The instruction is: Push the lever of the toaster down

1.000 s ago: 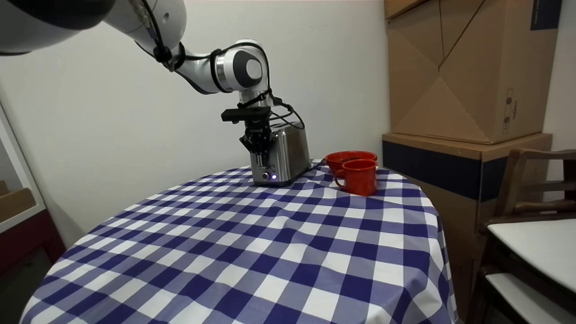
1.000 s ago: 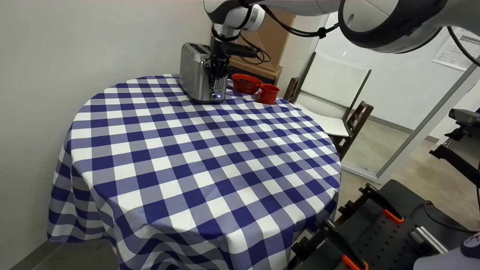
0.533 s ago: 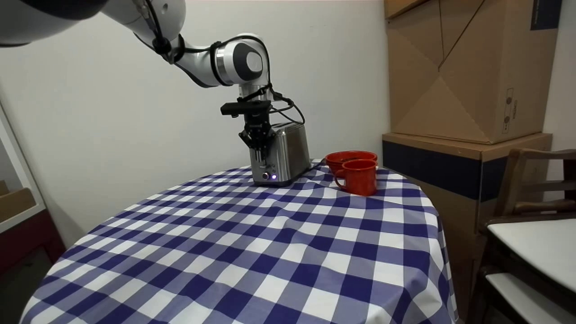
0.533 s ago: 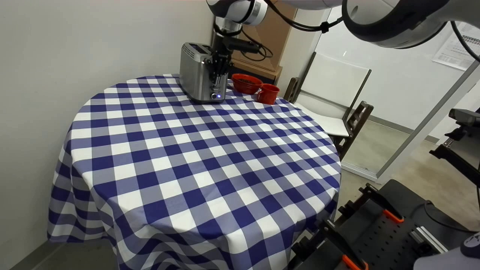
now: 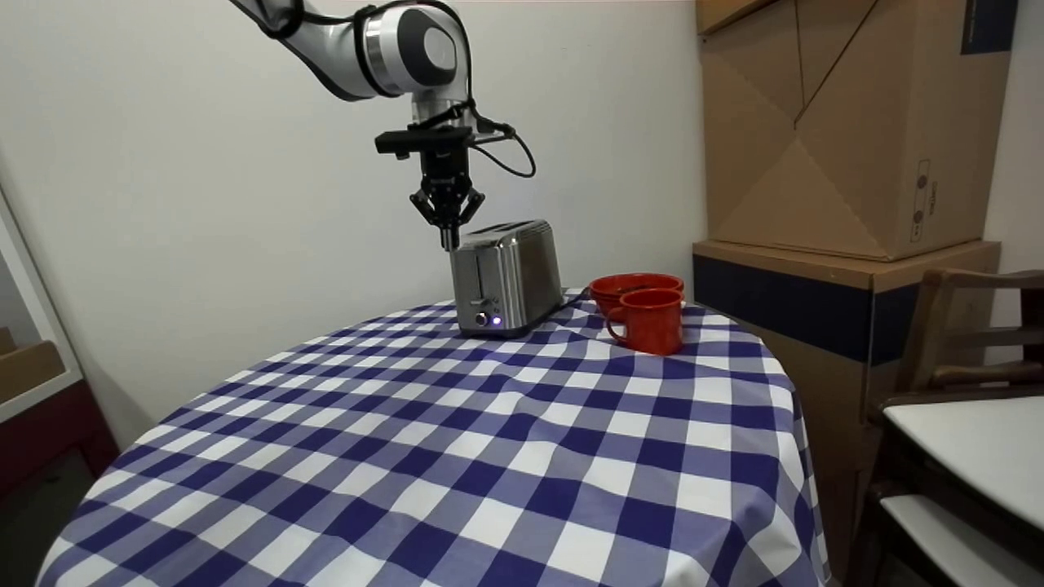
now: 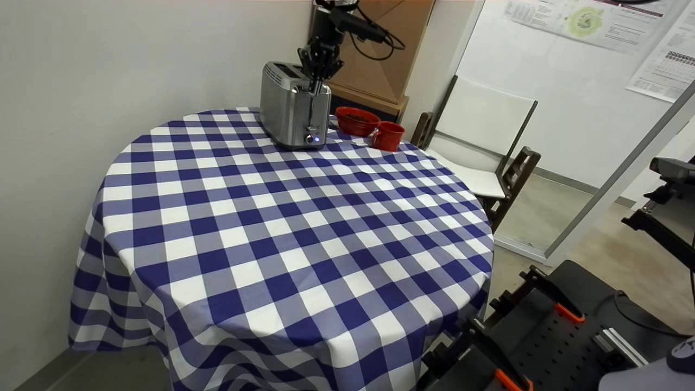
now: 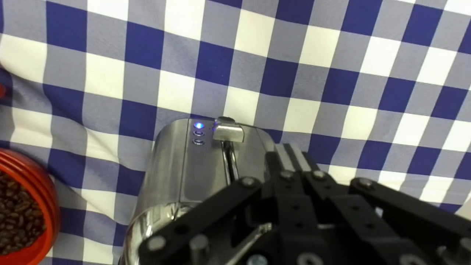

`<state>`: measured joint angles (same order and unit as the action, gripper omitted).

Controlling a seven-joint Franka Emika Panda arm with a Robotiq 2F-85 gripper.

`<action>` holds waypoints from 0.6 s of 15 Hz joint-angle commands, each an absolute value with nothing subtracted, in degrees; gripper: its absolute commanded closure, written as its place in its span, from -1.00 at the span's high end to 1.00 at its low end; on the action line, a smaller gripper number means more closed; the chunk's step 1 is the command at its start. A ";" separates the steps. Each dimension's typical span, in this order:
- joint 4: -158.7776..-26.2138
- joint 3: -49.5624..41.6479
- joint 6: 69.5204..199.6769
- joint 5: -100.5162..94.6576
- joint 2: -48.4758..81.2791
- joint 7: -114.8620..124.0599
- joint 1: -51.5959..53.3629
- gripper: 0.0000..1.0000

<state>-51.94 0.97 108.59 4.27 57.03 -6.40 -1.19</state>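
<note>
Toaster lever [image 7: 229,133]: sits low in its slot [image 7: 229,162] (near a lit blue indicator [image 7: 198,125]), apart from and below a Robotiq gripper [image 5: 449,244] with fingers [image 7: 284,158] together.

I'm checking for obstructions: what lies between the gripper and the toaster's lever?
No separate object: in both exterior views, only the slotted front of the toaster shows between the gripper and the lever.

Free room over tablecloth [image 5: 457,440] before lever [image 7: 229,133]; bowl [image 6: 355,128], mug [image 5: 659,328] near toaster [image 5: 511,281]; wall [image 5: 204,204] behind.
</note>
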 commanded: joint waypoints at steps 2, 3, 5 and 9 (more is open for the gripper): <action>-67.97 1.35 116.75 2.32 46.70 -8.34 0.05 -1.00; -70.51 1.12 119.29 1.44 45.30 -8.62 0.55 -1.00; -75.57 0.66 124.69 -0.89 42.54 -9.07 1.54 -1.00; -85.89 2.32 127.54 0.00 36.10 -8.09 1.30 -1.00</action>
